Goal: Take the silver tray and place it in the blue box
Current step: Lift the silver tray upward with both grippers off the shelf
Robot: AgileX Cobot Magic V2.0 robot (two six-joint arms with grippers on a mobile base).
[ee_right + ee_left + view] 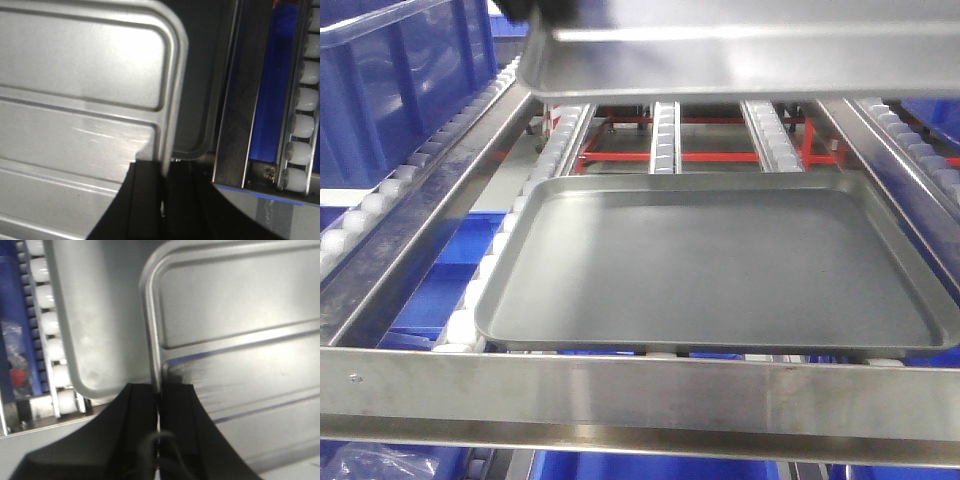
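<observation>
While it is pinched at two opposite edges, the shallow shiny silver metal tray (740,50), with rounded corners and a rolled rim, hangs in the air across the top of the front view. It is clear of everything below it.

The left wrist view shows the left gripper (158,397) with its two black fingers (140,412) nearly together. They are clamped on the tray's thin rim near the middle of one side. Two long raised ridges run across the tray floor.

The right wrist view shows the right gripper (165,177) closed the same way on the opposite rim.

Directly beneath lies a larger plain matte grey rectangular tray (720,265). It rests flat on rails of white plastic rollers (665,135), behind a steel crossbar (620,385).

The large deep blue plastic crate (400,80) with a ribbed side wall stands at the upper left. The silver tray is outside it, to its right.
</observation>
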